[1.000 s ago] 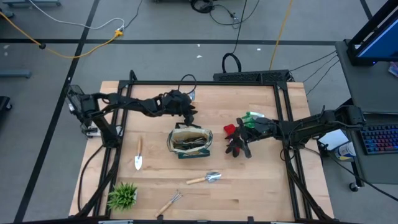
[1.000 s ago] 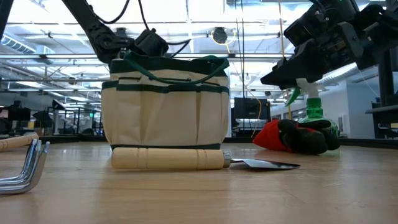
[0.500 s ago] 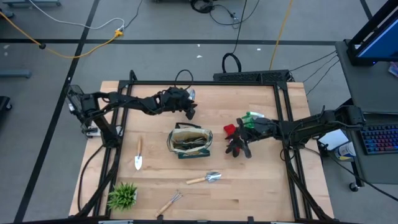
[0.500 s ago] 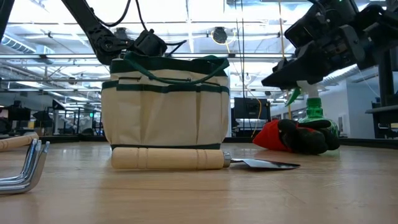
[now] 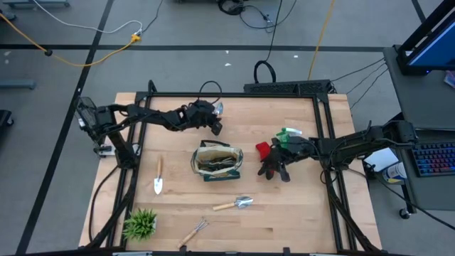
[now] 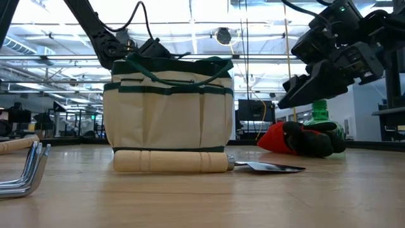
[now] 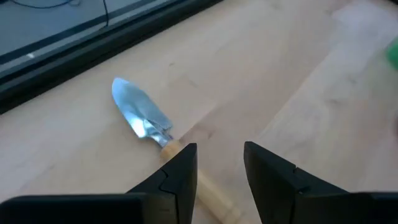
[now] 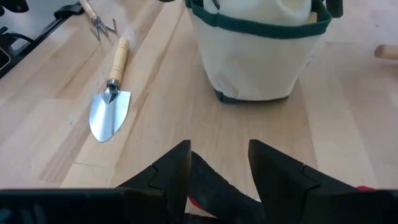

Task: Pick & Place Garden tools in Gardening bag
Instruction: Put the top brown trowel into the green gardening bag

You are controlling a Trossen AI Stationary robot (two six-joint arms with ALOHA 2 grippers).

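While parted and empty over gloves (image 5: 270, 162) beside bag (image 5: 217, 161), right pincer (image 5: 282, 156) risks snagging just one; left pincer (image 5: 215, 124), likewise parted, empty behind bag.

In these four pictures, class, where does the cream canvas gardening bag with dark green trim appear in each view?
High view: cream canvas gardening bag at table centre.
Low view: bag left of centre, behind a wooden-handled trowel.
Left wrist view: not in it.
Right wrist view: bag at the top, right of centre.
Shared landmark: that same trowel beside the bag.
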